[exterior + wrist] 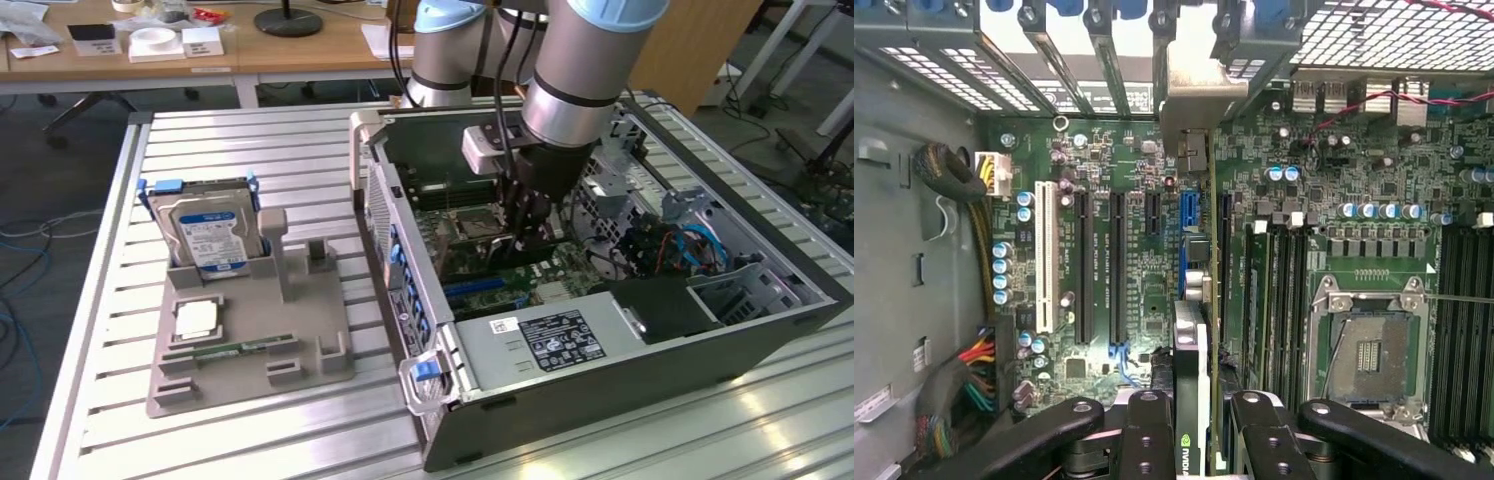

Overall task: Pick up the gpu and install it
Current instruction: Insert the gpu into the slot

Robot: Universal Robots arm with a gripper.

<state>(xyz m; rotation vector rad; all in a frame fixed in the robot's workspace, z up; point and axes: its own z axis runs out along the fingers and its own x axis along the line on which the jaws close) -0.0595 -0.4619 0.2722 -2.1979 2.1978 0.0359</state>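
The gpu (1195, 335) is a thin dark card seen edge-on, standing over the green motherboard (1139, 300) inside the open computer case (601, 385). Its silver bracket (1199, 90) reaches the rear slot openings of the case. The card runs along the blue expansion slot (1189, 208); whether it sits in the slot I cannot tell. My gripper (1194, 445) is shut on the card's upper edge, a black finger (1149, 440) on either side. In the exterior view the gripper (523, 238) hangs low inside the case, with the gpu (531, 254) just below it.
A white slot (1041, 255) and black slots lie beside the card; the CPU socket (1369, 350) and cable bundles (954, 385) flank the motherboard. Outside the case, a grey fixture (240, 345) holds a blue-labelled hard drive (207, 235) and a memory stick (247, 349).
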